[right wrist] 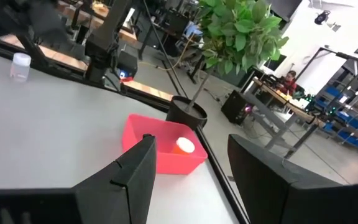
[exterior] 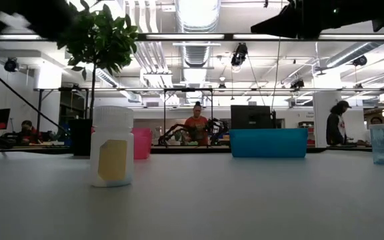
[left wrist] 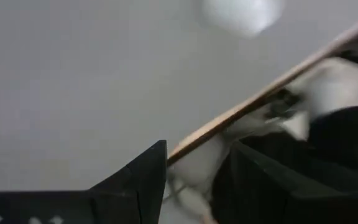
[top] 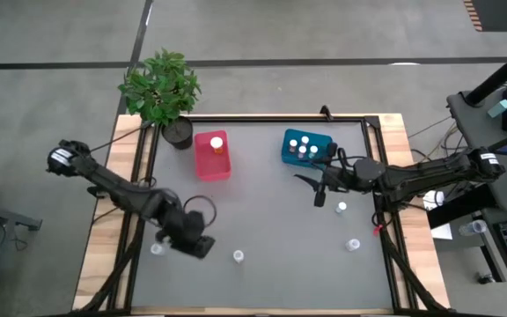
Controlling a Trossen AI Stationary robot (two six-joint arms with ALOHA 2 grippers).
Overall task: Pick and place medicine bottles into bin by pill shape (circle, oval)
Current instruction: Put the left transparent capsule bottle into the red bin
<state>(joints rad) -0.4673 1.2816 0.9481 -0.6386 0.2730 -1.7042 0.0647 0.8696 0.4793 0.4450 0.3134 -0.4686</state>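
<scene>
Grey table [top: 262, 220] holds scattered bottles [top: 238, 255]; left gripper [top: 202, 248] and right gripper [top: 319, 195] both gape, empty.

text: none legible | bottle label [exterior: 113, 160]: yellowish, unreadable

Bottles [top: 304, 148] in teal bin [top: 290, 157], others scattered

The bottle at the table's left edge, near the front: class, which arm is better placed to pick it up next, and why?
Left. In the high view the left gripper hangs just beside that bottle, fingers open and empty. The right gripper sits across the table by the teal bin, with other bottles nearer to it.
</scene>
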